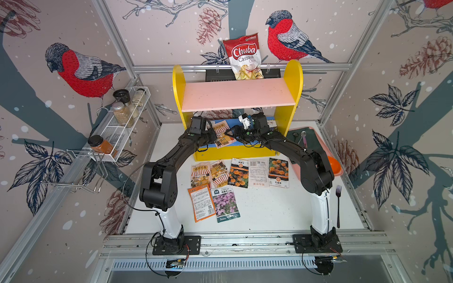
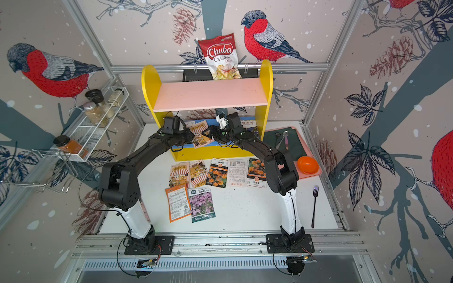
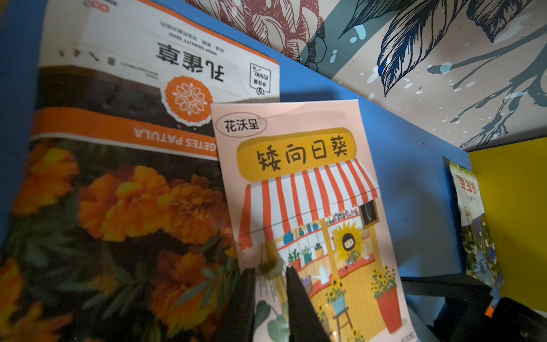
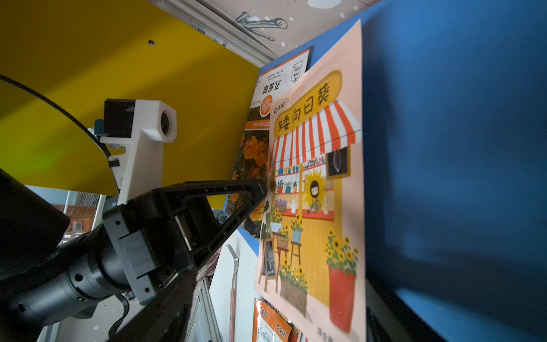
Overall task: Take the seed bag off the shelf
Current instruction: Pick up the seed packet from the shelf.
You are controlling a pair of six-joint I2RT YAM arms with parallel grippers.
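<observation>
The sunflower seed packet point(image 3: 307, 183), pink with a striped shop awning, is on the blue lower board point(image 3: 414, 183) of the shelf point(image 1: 293, 80). It lies aslant, with its near end sticking out over the board's front edge. The left tool point(image 3: 270, 275) is clenched on the packet's left edge, its two black fingers point(image 3: 299, 296) pinching the paper. The packet overlaps one marigold seed packet point(image 3: 118, 177), and a third packet point(image 3: 473, 225) sits at the board's right end by a yellow side panel point(image 3: 509, 207), which makes three packets on the shelf. The right tool point(image 1: 232, 135) is just beside the pinched packet, released, its fingers spread and gripping nothing. The shelf has two yellow panels and one pink upper board point(image 1: 237, 96). On the white desk point(image 1: 269, 210) in front of it lie seven more seed packets point(image 1: 239, 174), five in a row and two nearer the arms' bases. One black fork point(image 1: 338, 205) lies to the right, near one pink tray point(image 2: 315, 174) that holds a green cloth point(image 2: 297, 147), a spoon point(image 2: 285, 134) and one orange bowl point(image 2: 307, 164). One Chuba cassava chips bag point(image 1: 242, 57) hangs behind the shelf. The wire spice rack point(image 1: 122, 132) on the left wall carries four jars point(image 1: 121, 112).
</observation>
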